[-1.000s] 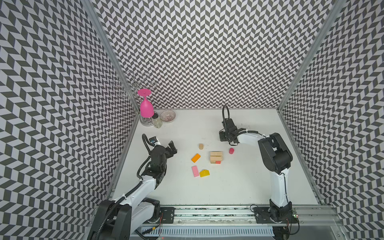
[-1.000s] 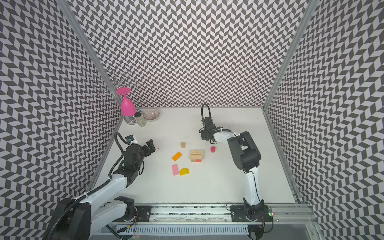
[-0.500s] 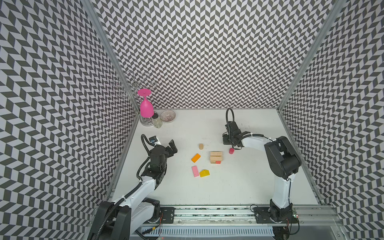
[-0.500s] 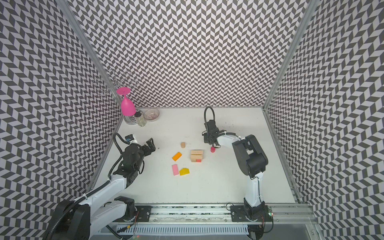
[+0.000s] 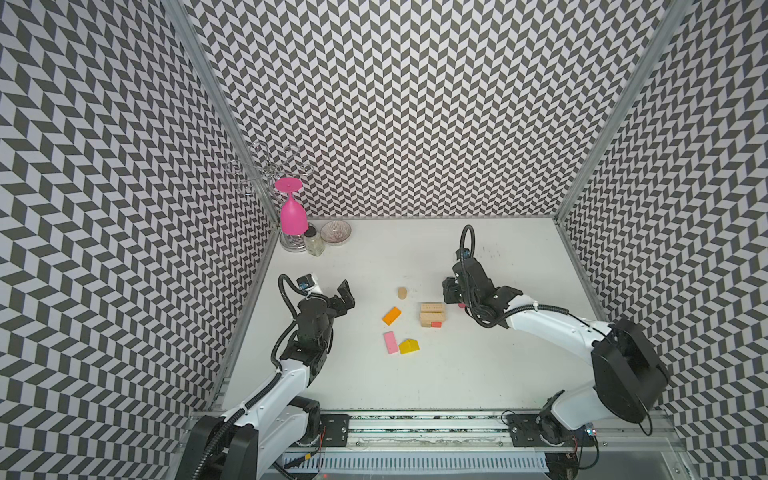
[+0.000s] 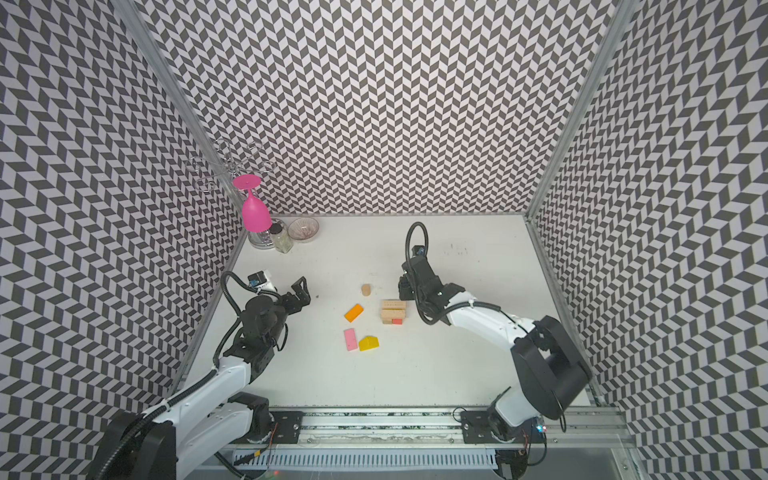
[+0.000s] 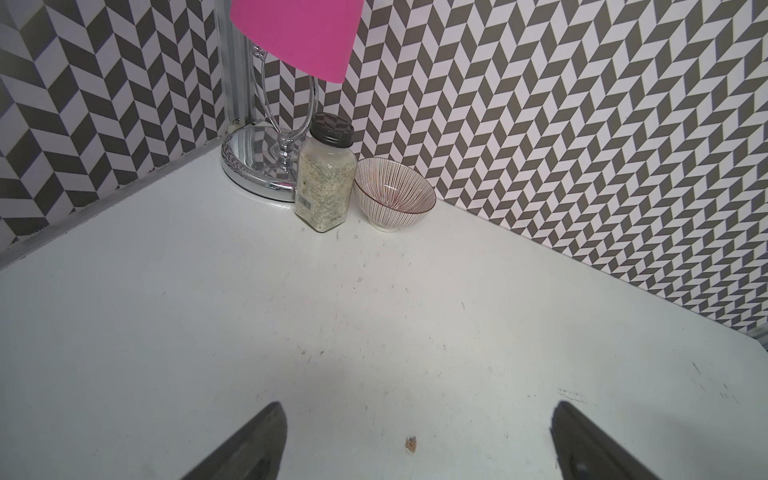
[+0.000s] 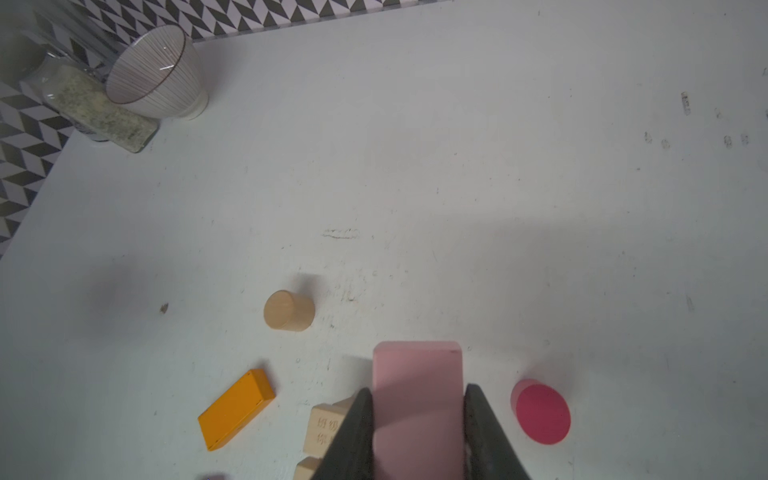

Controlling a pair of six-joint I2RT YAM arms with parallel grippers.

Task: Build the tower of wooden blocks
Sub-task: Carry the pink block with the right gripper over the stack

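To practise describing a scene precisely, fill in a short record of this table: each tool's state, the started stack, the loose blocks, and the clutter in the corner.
Right tool: closed on pink block
Left tool: open, holding nothing
Stack: tan bars, small red piece low at the front
Loose blocks: tan cylinder, orange bar, flat pink bar, yellow house block, red cylinder
Corner clutter: pink goblet, jar, bowl
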